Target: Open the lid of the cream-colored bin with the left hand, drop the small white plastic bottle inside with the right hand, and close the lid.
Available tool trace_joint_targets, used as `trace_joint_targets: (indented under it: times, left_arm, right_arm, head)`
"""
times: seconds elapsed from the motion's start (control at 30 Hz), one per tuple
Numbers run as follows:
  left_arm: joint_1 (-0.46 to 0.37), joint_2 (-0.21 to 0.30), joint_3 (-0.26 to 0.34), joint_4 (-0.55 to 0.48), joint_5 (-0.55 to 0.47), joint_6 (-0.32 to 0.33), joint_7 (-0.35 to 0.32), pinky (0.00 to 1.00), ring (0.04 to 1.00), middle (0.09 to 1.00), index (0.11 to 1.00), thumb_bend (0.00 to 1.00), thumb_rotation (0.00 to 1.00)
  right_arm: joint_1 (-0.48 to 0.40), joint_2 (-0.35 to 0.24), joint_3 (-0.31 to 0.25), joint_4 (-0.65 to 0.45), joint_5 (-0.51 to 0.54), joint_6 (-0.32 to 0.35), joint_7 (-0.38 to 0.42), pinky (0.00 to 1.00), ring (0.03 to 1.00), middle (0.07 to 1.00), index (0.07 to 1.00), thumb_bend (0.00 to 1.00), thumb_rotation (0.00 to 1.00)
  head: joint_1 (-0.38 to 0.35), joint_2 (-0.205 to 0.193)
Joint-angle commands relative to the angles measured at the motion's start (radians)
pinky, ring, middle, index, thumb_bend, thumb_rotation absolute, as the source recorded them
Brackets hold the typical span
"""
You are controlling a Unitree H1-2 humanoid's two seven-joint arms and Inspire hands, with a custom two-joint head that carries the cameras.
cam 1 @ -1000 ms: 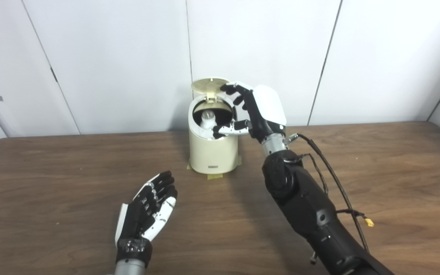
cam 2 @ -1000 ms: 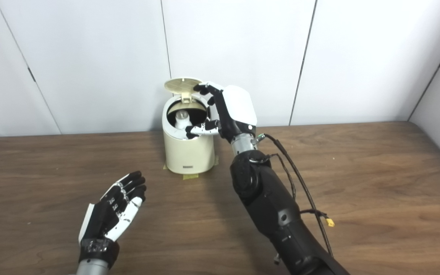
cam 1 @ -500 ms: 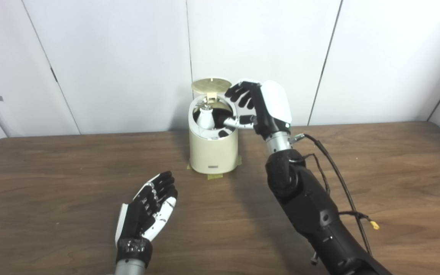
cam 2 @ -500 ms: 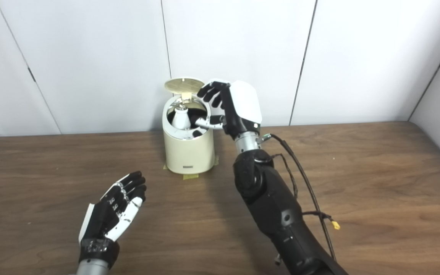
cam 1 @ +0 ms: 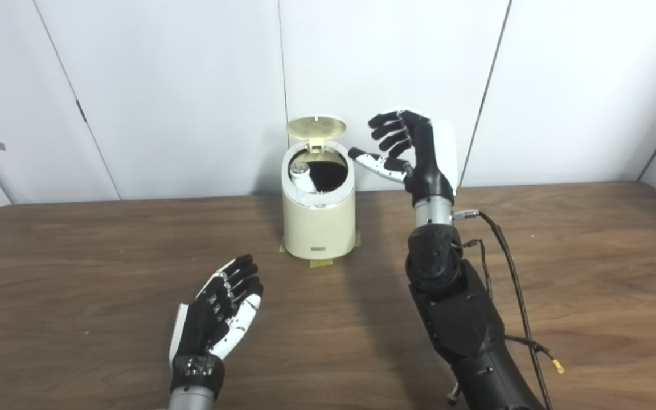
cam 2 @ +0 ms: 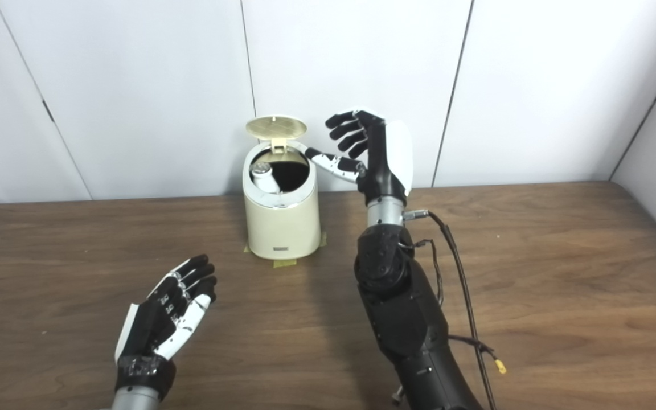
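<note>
Our right robot hand hangs just right of the bin, fingers spread, holding nothing. We see the bottle leaning inside the bin's mouth, against its left wall, under the raised lid. Our left robot hand rests open on the desk, well apart from the bin, palm facing inward
</note>
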Motion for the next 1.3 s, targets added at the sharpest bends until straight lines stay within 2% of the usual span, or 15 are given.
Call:
trace_joint_targets:
  times: [0.0, 0.1, 0.3, 0.37, 0.4, 0.43, 0.47, 0.53, 0.63, 0.67, 0.73, 0.83, 0.9, 1.07, 1.27]
  left_arm:
    - [0.01, 0.002, 0.009, -0.003, -0.007, -0.039, -0.011, 0.77, 0.801, 0.809, 0.823, 0.47, 0.3]
    - [0.001, 0.003, 0.025, 0.001, -0.018, -0.035, -0.011, 0.78, 0.806, 0.805, 0.812, 0.49, 0.29]
    - [-0.015, -0.002, 0.055, -0.004, -0.043, -0.01, -0.009, 0.81, 0.816, 0.815, 0.839, 0.51, 0.33]
    - [-0.021, -0.007, 0.061, -0.008, -0.047, 0.005, -0.004, 0.81, 0.822, 0.826, 0.854, 0.51, 0.36]
    - [-0.024, -0.009, 0.062, -0.011, -0.047, 0.014, -0.002, 0.81, 0.823, 0.828, 0.857, 0.5, 0.36]
    - [-0.029, -0.01, 0.063, -0.016, -0.047, 0.027, 0.001, 0.82, 0.826, 0.833, 0.865, 0.49, 0.36]
    - [-0.033, -0.011, 0.064, -0.022, -0.045, 0.041, 0.002, 0.82, 0.83, 0.84, 0.873, 0.48, 0.36]
    - [-0.043, -0.012, 0.064, -0.042, -0.053, 0.079, 0.0, 0.82, 0.837, 0.851, 0.893, 0.44, 0.36]
    - [-0.068, 0.0, 0.063, -0.06, -0.062, 0.134, -0.012, 0.83, 0.862, 0.881, 0.92, 0.43, 0.39]
    - [-0.083, 0.008, 0.063, -0.061, -0.062, 0.151, -0.017, 0.84, 0.867, 0.888, 0.925, 0.43, 0.39]
    - [-0.11, 0.02, 0.066, -0.061, -0.067, 0.174, -0.026, 0.84, 0.877, 0.898, 0.93, 0.44, 0.41]
    - [-0.152, 0.038, 0.071, -0.065, -0.068, 0.208, -0.037, 0.85, 0.891, 0.911, 0.94, 0.44, 0.45]
    - [-0.186, 0.053, 0.075, -0.065, -0.064, 0.222, -0.04, 0.85, 0.893, 0.913, 0.941, 0.43, 0.47]
    - [-0.281, 0.09, 0.094, -0.037, -0.055, 0.24, -0.041, 0.85, 0.887, 0.906, 0.923, 0.43, 0.5]
    - [-0.391, 0.13, 0.092, 0.01, -0.048, 0.236, -0.058, 0.85, 0.896, 0.909, 0.932, 0.47, 0.55]
  right_arm:
    - [-0.009, -0.009, -0.015, -0.067, -0.001, 0.035, 0.013, 0.33, 0.418, 0.473, 0.505, 0.52, 0.0]
    - [0.034, -0.017, -0.033, -0.131, 0.026, 0.067, 0.044, 0.33, 0.425, 0.471, 0.502, 0.52, 0.0]
    - [0.145, -0.068, -0.042, -0.219, 0.08, 0.087, 0.146, 0.42, 0.43, 0.485, 0.549, 0.52, 0.0]
    - [0.179, -0.084, -0.046, -0.245, 0.115, 0.097, 0.189, 0.42, 0.508, 0.481, 0.528, 0.52, 0.01]
    - [0.199, -0.092, -0.048, -0.269, 0.137, 0.123, 0.223, 0.43, 0.526, 0.482, 0.522, 0.52, 0.01]
    - [0.222, -0.105, -0.046, -0.299, 0.165, 0.156, 0.265, 0.45, 0.563, 0.571, 0.511, 0.52, 0.08]
    - [0.246, -0.122, -0.041, -0.329, 0.189, 0.182, 0.308, 0.49, 0.609, 0.647, 0.628, 0.57, 0.24]
    - [0.29, -0.14, -0.044, -0.392, 0.234, 0.245, 0.374, 0.54, 0.679, 0.741, 0.76, 0.63, 0.47]
    - [0.344, -0.158, -0.046, -0.456, 0.272, 0.276, 0.426, 0.6, 0.733, 0.804, 0.809, 0.67, 0.65]
    - [0.364, -0.161, -0.053, -0.474, 0.301, 0.28, 0.445, 0.62, 0.744, 0.816, 0.818, 0.66, 0.69]
    - [0.396, -0.162, -0.068, -0.501, 0.358, 0.287, 0.475, 0.7, 0.828, 0.882, 0.869, 0.6, 0.82]
    - [0.448, -0.16, -0.084, -0.524, 0.408, 0.268, 0.49, 0.75, 0.897, 0.937, 0.928, 0.6, 0.95]
    - [0.48, -0.157, -0.084, -0.527, 0.409, 0.236, 0.485, 0.77, 0.918, 0.948, 0.944, 0.59, 0.99]
    - [0.565, -0.117, -0.081, -0.52, 0.359, 0.113, 0.411, 0.8, 0.909, 0.93, 0.932, 0.52, 1.0]
    - [0.619, -0.058, -0.099, -0.486, 0.362, 0.016, 0.342, 0.85, 0.913, 0.924, 0.92, 0.52, 1.0]
  head:
    - [-0.004, -0.003]
    - [-0.014, -0.005]
    - [-0.024, -0.007]
    - [-0.026, -0.009]
    - [-0.027, -0.011]
    - [-0.032, -0.013]
    - [-0.032, -0.013]
    - [-0.032, -0.013]
    - [-0.034, -0.013]
    - [-0.032, -0.012]
    - [-0.029, -0.011]
    - [-0.026, -0.012]
    - [-0.025, -0.012]
    - [-0.028, -0.017]
    - [-0.018, -0.024]
